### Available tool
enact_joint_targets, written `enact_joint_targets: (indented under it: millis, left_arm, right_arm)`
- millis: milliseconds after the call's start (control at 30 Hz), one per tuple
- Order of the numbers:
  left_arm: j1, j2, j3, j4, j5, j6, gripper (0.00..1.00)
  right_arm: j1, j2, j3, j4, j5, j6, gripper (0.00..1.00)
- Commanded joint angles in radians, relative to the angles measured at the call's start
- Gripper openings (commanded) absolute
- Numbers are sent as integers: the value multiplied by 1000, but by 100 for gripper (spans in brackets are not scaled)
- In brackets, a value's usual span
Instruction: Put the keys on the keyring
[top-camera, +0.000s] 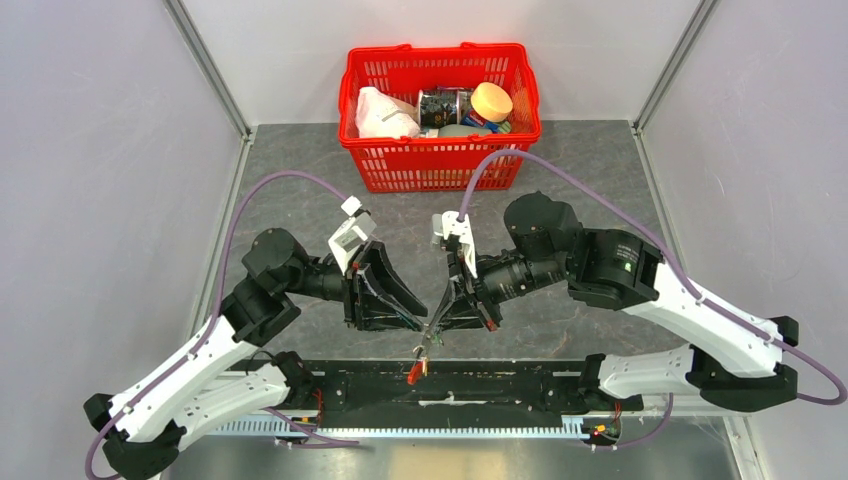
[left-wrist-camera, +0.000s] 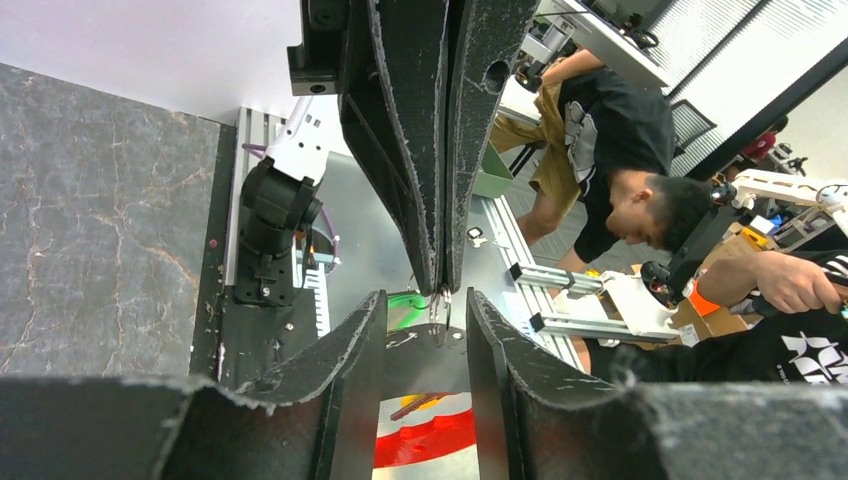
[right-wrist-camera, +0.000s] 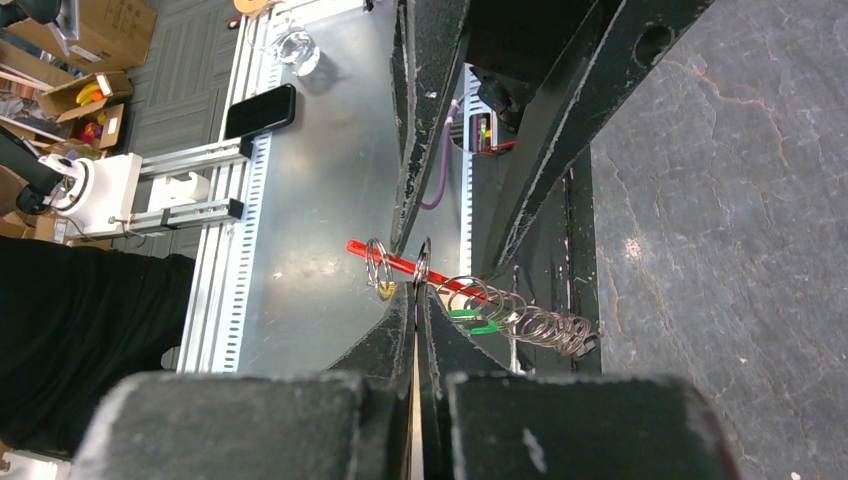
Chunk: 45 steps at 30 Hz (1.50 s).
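Right claw (right-wrist-camera: 415, 288) closed on the keyring (right-wrist-camera: 421, 262) at its thin metal ring, held above the near edge of the worktop (top-camera: 320, 190). Left claw (left-wrist-camera: 426, 300) jaws apart, flanking the right claw's tip. Green-headed key (right-wrist-camera: 472, 320) sits just beside the ring.

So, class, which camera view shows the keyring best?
Right wrist: the keyring is sharp and close, its red loop edge-on, with its metal rings visible. Left wrist shows a red patch at the frame's bottom, a bit of green and a glint of metal ring. Top external shows only a tiny red speck.
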Motion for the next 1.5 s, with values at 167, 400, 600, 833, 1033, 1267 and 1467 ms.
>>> enact_joint_targets:
  millis: [167,400,600,833,1033,1267,1467]
  left_arm:
    - [-1,-4,50,-15,44,35,38]
    - [0,-2,44,-15,47,36,36]
    - [-1,1,44,-15,52,38,34]
    - [-1,5,43,-15,57,38,30]
    - [-1,8,42,-15,59,38,23]
    - [-1,14,40,-15,61,38,23]
    - [-1,20,41,-15,62,41,13]
  right_arm:
    - [2,14,54,15,20,-17,0]
    - [1,18,63,17,32,-16,0]
    - [1,26,69,15,36,-19,0]
    - [0,35,74,17,36,-21,0]
    - [0,34,79,17,39,-22,0]
    - [0,32,81,17,40,-23,0]
    - [0,34,86,17,35,-23,0]
